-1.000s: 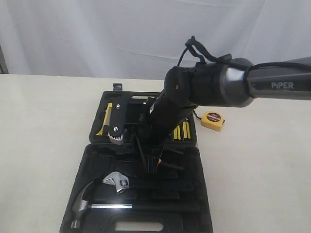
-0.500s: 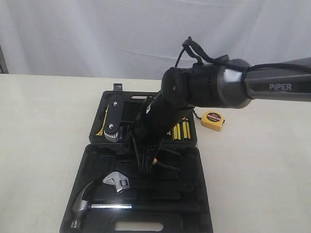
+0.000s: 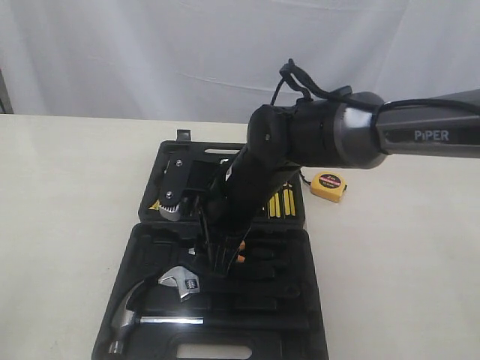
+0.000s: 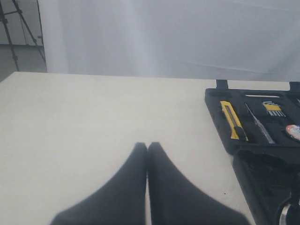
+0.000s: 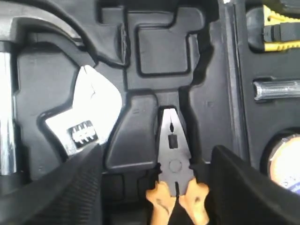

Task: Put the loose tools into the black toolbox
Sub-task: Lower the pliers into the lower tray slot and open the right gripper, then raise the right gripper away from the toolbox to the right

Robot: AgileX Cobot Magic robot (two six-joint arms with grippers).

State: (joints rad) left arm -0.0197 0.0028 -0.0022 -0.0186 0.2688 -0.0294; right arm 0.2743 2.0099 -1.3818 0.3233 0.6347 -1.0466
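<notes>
Right wrist view: your right gripper (image 5: 156, 151) gapes around orange-black-handled steel pliers (image 5: 174, 157); a crooked lift could drag them out.

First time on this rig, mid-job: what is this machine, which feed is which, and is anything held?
It is a two-armed robot. The wide picture comes from a camera off the arms; the other two sit on the wrists. An open black toolbox lies on the table, with a hammer and wrench inside and a yellow tape measure beside it. The right gripper is open over the orange-handled pliers, which lie in their recess. The left gripper is shut, empty, above the table.
</notes>
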